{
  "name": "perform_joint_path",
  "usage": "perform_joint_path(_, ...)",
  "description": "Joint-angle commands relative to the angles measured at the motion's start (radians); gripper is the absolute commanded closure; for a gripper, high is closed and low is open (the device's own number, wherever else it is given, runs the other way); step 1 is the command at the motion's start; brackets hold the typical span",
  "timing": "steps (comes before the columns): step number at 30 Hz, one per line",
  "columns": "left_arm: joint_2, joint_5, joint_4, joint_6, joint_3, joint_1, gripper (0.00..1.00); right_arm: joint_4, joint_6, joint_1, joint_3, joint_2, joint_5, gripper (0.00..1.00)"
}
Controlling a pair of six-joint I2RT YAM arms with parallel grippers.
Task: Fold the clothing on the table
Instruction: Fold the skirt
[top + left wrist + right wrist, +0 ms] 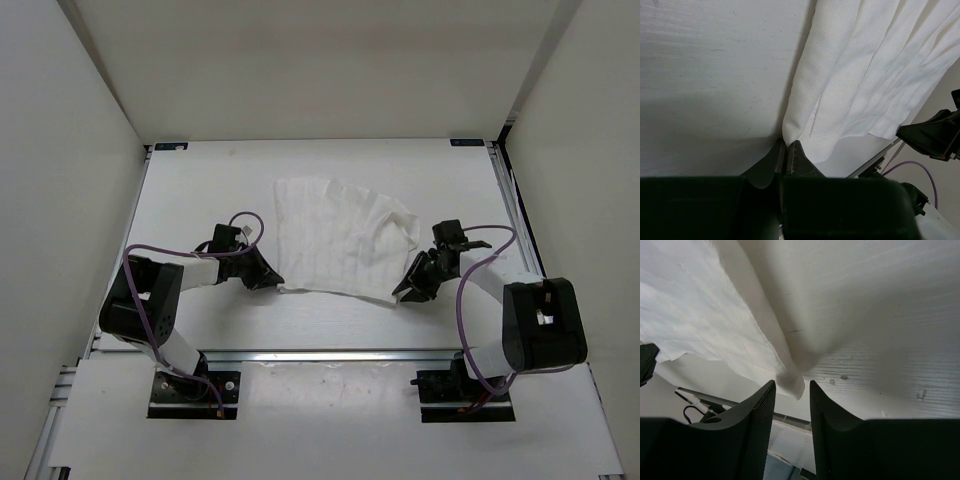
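The clothing (340, 240), a thin white ribbed piece with wrinkles, lies spread on the table (200, 200) between my two arms. My left gripper (272, 280) is at its near left corner. In the left wrist view the jaws (786, 145) are pressed together on that corner of the clothing (865, 75). My right gripper (403, 293) is at the near right corner. In the right wrist view its jaws (792, 384) stand apart, and the corner tip of the clothing (700, 315) hangs between them without being pinched.
White walls (70, 150) close in the table on the left, right and back. A silver aluminium rail (330, 354) runs along the near edge in front of the arm bases. Purple cables (480, 300) loop off both arms.
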Motion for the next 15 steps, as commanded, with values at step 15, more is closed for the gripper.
perform_joint_path(15, -0.073, 0.086, -0.049, 0.058, -0.031, 0.027, 1.00, 0.056, 0.046, 0.043, 0.103, 0.034, 0.050, 1.00)
